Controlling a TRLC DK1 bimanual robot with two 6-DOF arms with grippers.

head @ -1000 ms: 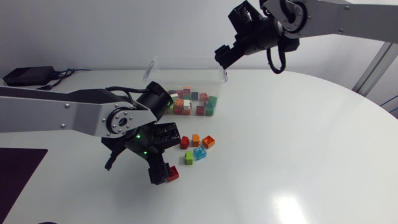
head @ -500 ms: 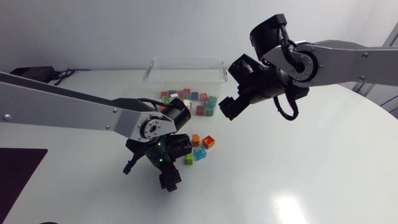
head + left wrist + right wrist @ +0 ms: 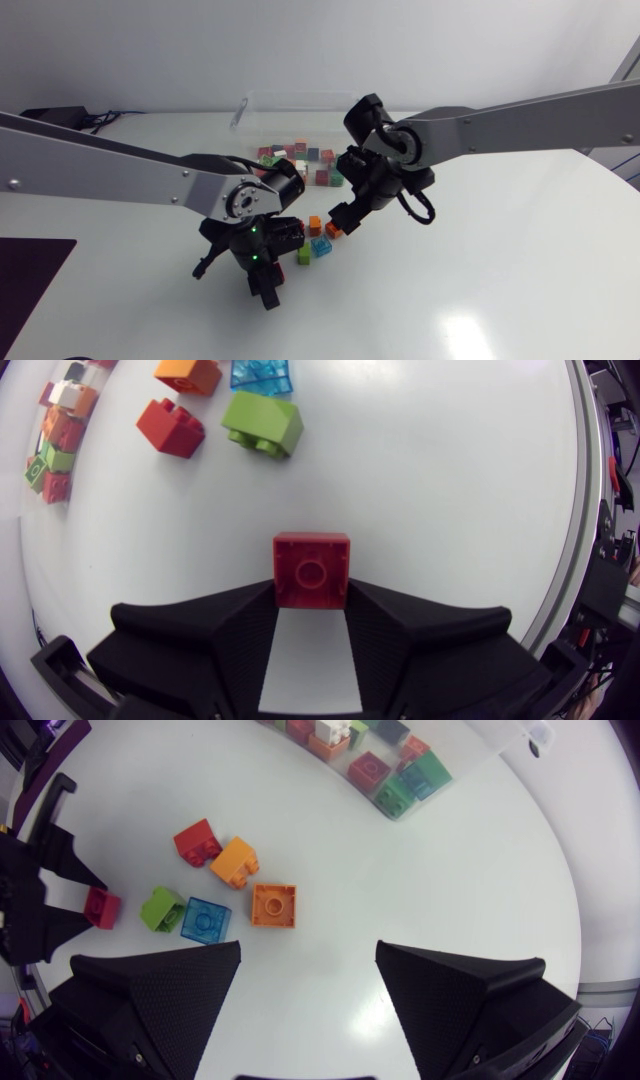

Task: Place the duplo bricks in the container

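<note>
Left end effector [image 3: 311,590] clamped on red duplo brick [image 3: 311,568], tip-deep only, near the green brick [image 3: 263,425]. Right end effector [image 3: 308,955] wide open, empty, over orange brick [image 3: 273,905]. Clear container [image 3: 242,108] farther back on desk [image 3: 480,260]. Lift red slowly, clear the rim, then release; shallow grip could slip. Right should centre on orange before closing.

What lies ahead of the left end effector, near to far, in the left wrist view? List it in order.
Left end effector, shut on the red brick → green brick → blue brick. The second red brick and the orange brick sit level with those, so they are left out.
</note>
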